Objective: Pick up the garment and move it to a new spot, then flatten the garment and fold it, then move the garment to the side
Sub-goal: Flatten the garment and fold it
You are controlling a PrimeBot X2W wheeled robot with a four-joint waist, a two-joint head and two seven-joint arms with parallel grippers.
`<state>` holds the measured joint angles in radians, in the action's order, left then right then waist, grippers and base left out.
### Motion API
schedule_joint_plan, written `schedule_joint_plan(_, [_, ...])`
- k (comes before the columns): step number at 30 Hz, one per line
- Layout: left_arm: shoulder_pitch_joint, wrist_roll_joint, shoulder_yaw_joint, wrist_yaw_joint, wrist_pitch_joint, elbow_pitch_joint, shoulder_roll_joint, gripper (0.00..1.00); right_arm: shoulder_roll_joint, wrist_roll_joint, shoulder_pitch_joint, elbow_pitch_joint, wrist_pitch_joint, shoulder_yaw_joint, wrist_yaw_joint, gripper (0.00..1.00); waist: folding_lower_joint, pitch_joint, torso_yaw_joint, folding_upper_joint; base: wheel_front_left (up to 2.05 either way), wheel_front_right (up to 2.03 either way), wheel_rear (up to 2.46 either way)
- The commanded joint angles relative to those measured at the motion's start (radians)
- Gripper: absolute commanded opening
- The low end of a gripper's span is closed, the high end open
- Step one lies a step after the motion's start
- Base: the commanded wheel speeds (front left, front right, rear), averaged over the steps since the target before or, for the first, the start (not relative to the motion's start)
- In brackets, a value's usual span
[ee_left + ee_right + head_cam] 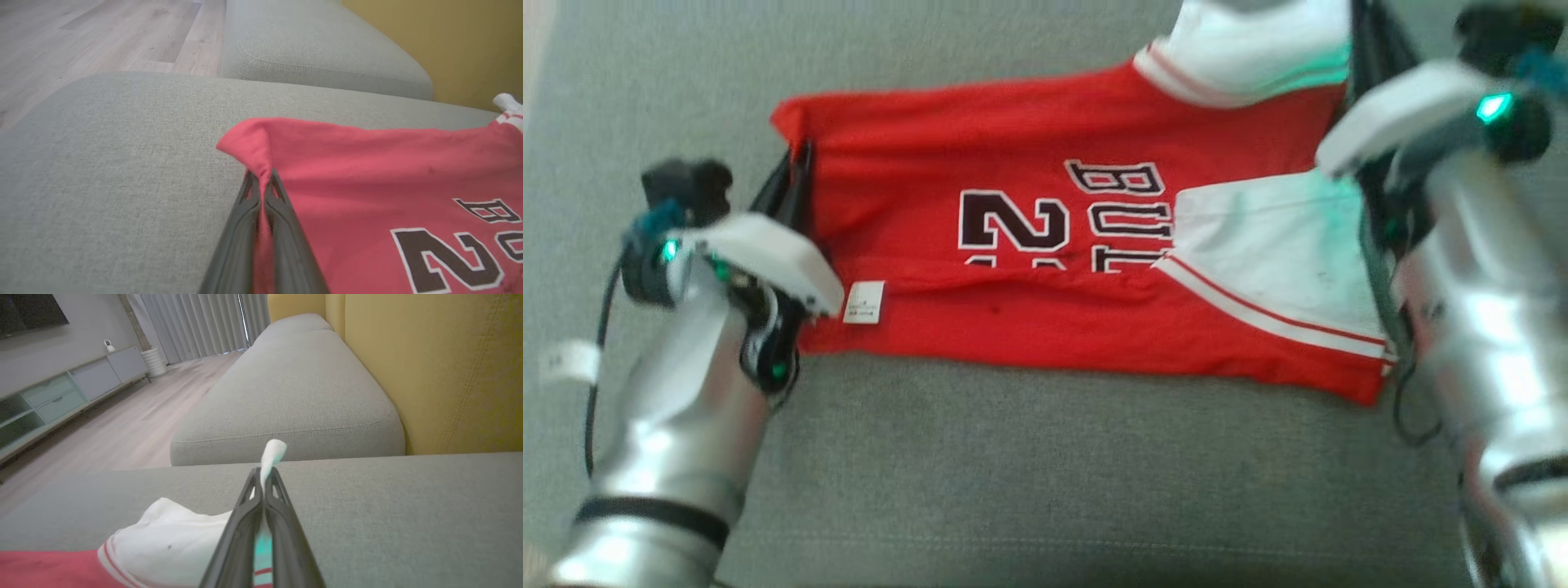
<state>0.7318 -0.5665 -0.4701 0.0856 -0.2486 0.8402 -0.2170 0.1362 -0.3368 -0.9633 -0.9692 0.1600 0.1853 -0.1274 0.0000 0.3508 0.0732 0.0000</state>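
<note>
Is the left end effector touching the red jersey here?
Touching. The left wrist view shows the left end effector shut on the jersey at its red corner, with cloth bunched up past its tips.

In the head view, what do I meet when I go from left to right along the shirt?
Left end effector, then on the red shirt: white label, black number 2, lower white sleeve; then right end effector.

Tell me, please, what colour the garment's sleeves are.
White with thin red stripes; the sleeves show best in the head view.
</note>
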Motion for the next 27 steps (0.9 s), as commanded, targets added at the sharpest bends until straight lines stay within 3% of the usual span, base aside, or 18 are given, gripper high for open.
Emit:
schedule_joint_plan(1, [-0.010, 0.009, 0.047, -0.014, -0.013, -0.042, -0.044, 0.00, -0.010, -0.036, 0.031, 0.060, 0.013, 0.032, -0.003, 0.00, 0.0000, -0.046, -0.024, 0.0000, 0.00, 0.00, 0.00])
schedule_joint_plan(7, [-0.154, 0.035, 0.098, -0.041, -0.013, -0.105, -0.031, 0.00, 0.033, -0.189, 0.241, 0.225, -0.007, 0.100, -0.003, 0.00, 0.0000, -0.110, -0.045, 0.0000, 0.00, 0.00, 0.00])
schedule_joint_plan(12, [-0.246, 0.039, 0.143, -0.058, -0.013, -0.118, -0.001, 0.00, 0.034, -0.253, 0.392, 0.316, -0.054, 0.132, -0.003, 0.00, 0.0000, -0.154, -0.066, 0.0000, 0.00, 0.00, 0.00])
schedule_joint_plan(25, [-0.364, 0.104, 0.208, -0.064, -0.013, -0.139, 0.027, 0.00, -0.010, -0.256, 0.592, 0.383, -0.094, 0.076, -0.003, 0.00, 0.0000, -0.202, -0.076, 0.0000, 0.00, 0.00, 0.00])
schedule_joint_plan(26, [-0.372, 0.113, 0.216, -0.071, -0.013, -0.143, 0.029, 0.35, -0.014, -0.250, 0.598, 0.382, -0.096, 0.070, -0.003, 0.00, 0.0000, -0.203, -0.077, 0.0000, 0.00, 0.00, 0.00])
schedule_joint_plan(27, [-0.380, 0.125, 0.222, -0.078, -0.013, -0.147, 0.030, 0.92, -0.018, -0.244, 0.603, 0.380, -0.096, 0.063, -0.003, 0.00, 0.0000, -0.204, -0.077, 0.0000, 0.00, 0.00, 0.00])
